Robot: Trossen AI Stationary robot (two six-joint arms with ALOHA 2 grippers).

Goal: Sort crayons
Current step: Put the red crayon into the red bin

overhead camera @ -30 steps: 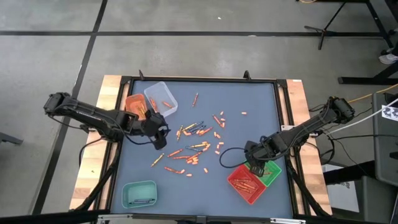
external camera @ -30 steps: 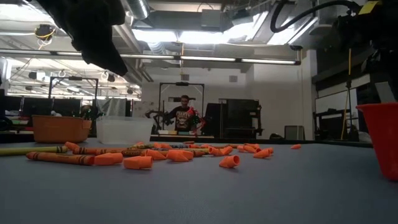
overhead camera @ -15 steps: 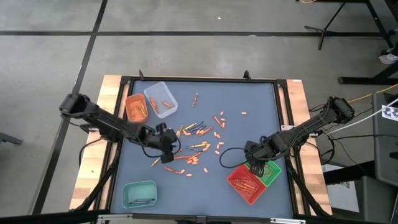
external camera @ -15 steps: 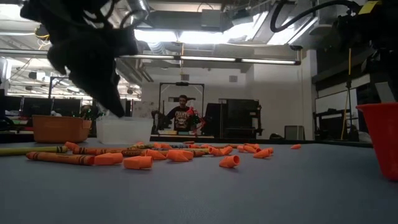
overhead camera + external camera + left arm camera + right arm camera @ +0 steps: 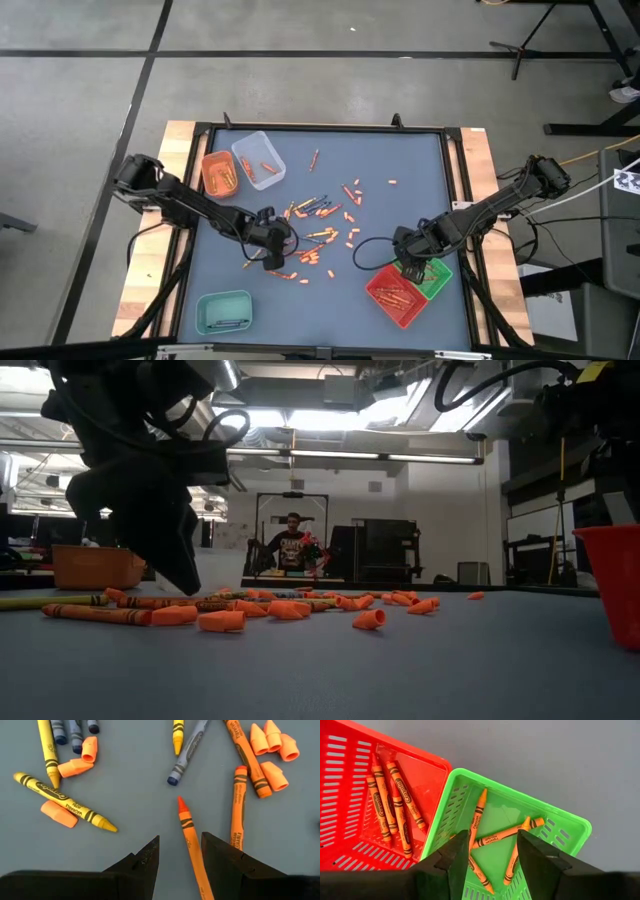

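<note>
Currently our left gripper [image 5: 180, 855] hangs with fingers part open over an orange crayon [image 5: 192, 845]; we should straddle it squarely before closing. Right gripper [image 5: 492, 852], likewise part open, waits above the green tray [image 5: 570, 827].

Paper-wrapped crayons [image 5: 191, 842]; matt table [image 5: 135, 795]; plastic trays [image 5: 560, 827].

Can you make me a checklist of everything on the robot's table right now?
Surface: blue-grey table top with a wooden border.
Job's things: crayons scattered mid-table; some already in the red tray and green tray.
Also for the job: orange tray, clear tray, teal tray.
Grippers: left gripper open, low over an orange crayon; right gripper open above the green tray.
Cables: black cable looping by the right arm.
Surroundings: a person far behind the table.
</note>
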